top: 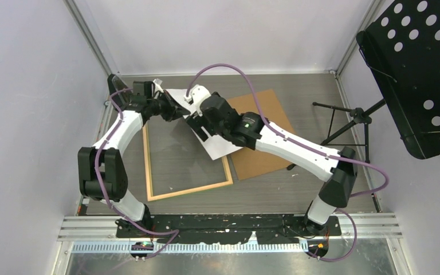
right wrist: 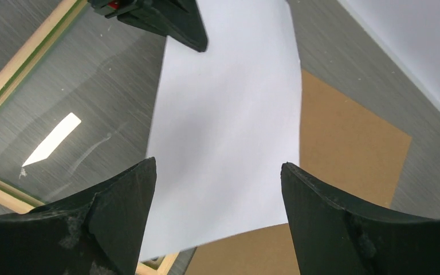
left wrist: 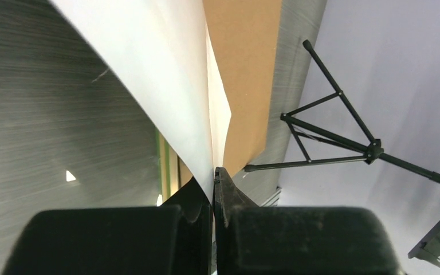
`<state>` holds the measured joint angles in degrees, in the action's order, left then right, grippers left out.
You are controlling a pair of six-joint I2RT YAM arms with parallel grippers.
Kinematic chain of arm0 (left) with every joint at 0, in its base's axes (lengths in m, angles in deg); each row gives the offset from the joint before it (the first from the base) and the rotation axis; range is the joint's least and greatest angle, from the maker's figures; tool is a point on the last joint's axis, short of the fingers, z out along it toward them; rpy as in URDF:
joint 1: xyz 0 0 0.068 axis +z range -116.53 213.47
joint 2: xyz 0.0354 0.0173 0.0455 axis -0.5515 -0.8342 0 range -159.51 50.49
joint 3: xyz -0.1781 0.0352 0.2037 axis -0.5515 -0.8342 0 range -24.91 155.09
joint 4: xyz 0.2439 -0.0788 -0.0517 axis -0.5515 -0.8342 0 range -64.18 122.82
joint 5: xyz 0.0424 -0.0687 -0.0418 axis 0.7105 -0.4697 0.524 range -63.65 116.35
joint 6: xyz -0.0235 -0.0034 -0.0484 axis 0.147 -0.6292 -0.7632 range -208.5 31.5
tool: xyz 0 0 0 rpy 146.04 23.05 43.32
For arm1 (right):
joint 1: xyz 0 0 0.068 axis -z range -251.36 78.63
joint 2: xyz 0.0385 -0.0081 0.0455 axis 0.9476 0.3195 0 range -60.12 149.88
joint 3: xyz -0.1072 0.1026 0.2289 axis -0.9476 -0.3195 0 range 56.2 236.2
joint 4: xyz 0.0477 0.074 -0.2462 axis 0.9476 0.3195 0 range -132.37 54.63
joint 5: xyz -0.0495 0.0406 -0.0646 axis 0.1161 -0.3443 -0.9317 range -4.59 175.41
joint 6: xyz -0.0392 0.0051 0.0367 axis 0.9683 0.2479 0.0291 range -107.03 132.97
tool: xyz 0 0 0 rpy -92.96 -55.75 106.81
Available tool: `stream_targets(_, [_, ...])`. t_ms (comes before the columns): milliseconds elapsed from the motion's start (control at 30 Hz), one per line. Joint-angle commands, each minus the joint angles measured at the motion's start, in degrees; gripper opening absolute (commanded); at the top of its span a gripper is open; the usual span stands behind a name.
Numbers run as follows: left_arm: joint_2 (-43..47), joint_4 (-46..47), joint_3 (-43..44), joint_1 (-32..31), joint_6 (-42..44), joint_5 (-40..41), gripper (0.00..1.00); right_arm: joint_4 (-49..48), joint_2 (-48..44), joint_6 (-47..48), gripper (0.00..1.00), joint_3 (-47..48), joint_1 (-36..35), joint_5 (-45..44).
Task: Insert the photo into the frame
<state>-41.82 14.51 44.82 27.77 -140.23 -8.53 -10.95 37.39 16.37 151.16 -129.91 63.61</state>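
Note:
The photo (top: pixel 219 146) shows only its plain white back. It slopes from the far left down over the frame's right side. My left gripper (top: pixel 173 109) is shut on its left edge, and in the left wrist view the sheet (left wrist: pixel 160 74) runs right into the pinched fingertips (left wrist: pixel 213 172). My right gripper (top: pixel 198 124) hovers over the photo (right wrist: pixel 229 132), open (right wrist: pixel 217 172) with nothing between its fingers. The frame (top: pixel 189 189) lies flat with its light wood side up and a green edge showing (right wrist: pixel 23 74).
A brown hardboard backing sheet (top: pixel 263 154) lies to the right, partly under the photo. A glossy clear sheet (right wrist: pixel 91 97) sits inside the frame. A black music stand (top: pixel 418 74) with a tripod (top: pixel 349 120) stands at the right wall.

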Motion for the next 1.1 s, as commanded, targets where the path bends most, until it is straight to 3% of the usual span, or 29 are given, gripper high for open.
stream_targets(0, [0.77,-6.45,3.43,2.74,10.86,-6.19,0.00,-2.73,-4.57,1.33,0.86,-1.75,0.51,-2.28])
stream_targets(267, [0.42,-15.84,1.30,5.43,26.04,-11.89,0.00,-2.83,-4.80,1.09,0.85,-2.93,3.05,-1.23])
stream_targets(467, [-2.36,-25.67,2.77,12.02,37.95,-13.88,0.00,-3.50,-4.88,1.23,0.85,-5.37,3.49,-0.35])
stream_targets(733, [-9.09,-36.39,6.68,18.49,49.49,-9.61,0.00,-4.07,-4.17,1.09,0.84,-6.43,3.61,1.03])
stream_targets(1067, [-14.92,-44.61,11.21,18.96,59.89,-4.17,0.00,-4.21,-4.18,1.17,0.84,-7.12,3.61,1.49])
